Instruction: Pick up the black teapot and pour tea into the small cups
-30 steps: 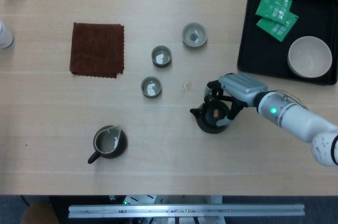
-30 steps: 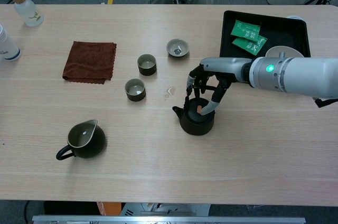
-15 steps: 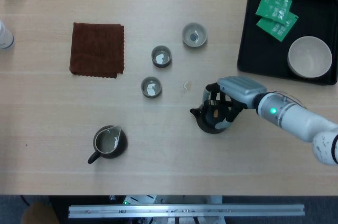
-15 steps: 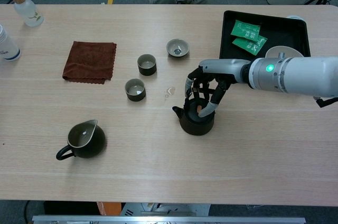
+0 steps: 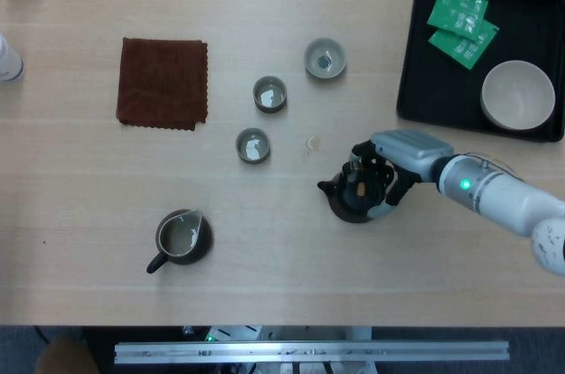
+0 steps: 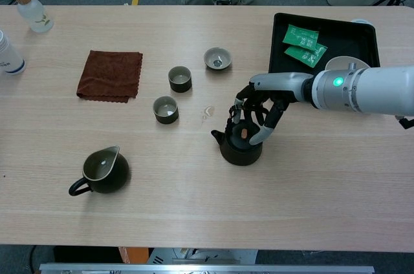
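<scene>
The right hand (image 5: 381, 182) (image 6: 257, 114) has drawn back a little toward the black tray (image 5: 415, 83) since a second ago; it was hunched right over the small round black teapot (image 5: 351, 197) (image 6: 240, 145), and now sits more to the pot's tray side. Its dark fingers (image 6: 240, 111) curl down around the top of the pot, near the handle, but I cannot tell whether they actually grip it. The teapot has not shifted: it stands upright on the pale wooden counter (image 5: 265, 268), spout toward the three small grey-green cups (image 5: 269, 94) (image 6: 180, 79), which lie near but apart from it. The left hand shows in neither view.

In the tray lie green sachets (image 5: 461, 21) with print too small to read. The bottle (image 6: 9, 57) at the counter's far edge has a label, also illegible.
</scene>
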You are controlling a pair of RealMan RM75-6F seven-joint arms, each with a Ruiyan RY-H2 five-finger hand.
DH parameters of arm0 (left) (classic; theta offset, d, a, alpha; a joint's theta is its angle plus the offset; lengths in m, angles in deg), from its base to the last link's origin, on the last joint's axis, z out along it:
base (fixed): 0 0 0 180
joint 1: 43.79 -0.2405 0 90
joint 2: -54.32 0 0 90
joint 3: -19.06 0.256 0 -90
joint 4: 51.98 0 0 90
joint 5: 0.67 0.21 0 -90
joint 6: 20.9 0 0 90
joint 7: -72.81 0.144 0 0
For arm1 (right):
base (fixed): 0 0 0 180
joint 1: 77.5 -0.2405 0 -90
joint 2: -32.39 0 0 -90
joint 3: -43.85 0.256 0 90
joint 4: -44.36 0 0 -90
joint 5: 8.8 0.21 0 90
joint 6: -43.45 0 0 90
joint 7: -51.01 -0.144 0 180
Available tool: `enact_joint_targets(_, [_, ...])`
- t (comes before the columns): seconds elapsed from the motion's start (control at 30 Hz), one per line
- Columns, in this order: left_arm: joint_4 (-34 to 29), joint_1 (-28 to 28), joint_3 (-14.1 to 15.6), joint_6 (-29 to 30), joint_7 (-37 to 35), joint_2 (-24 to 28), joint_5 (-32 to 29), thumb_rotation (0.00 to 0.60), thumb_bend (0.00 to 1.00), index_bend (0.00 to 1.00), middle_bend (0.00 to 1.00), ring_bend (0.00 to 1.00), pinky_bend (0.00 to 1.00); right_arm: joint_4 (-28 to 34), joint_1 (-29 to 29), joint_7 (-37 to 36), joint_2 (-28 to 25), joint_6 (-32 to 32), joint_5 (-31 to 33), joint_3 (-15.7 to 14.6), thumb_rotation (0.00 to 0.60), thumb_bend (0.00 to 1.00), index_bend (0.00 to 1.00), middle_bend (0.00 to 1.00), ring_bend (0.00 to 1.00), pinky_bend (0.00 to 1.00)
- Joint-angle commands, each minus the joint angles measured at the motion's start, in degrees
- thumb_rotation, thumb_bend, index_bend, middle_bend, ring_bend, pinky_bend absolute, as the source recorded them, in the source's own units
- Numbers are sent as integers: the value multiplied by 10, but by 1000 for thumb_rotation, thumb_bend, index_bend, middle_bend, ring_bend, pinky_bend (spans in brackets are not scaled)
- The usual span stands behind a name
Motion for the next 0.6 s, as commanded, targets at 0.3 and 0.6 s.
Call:
enact_joint_targets(0.3, [-4, -3, 1, 3, 3, 3, -2, 578, 297, 160, 110, 114, 132, -8, 0, -24, 8, 5, -2, -2, 589, 0, 452, 574, 540, 144])
enact_joint_targets(0.6, [-3, -4, 1, 5, 1, 3, -2, 582, 297, 160, 110, 114, 132, -4, -9, -34, 12, -17, 36, -4, 600, 2, 585, 687, 653, 144])
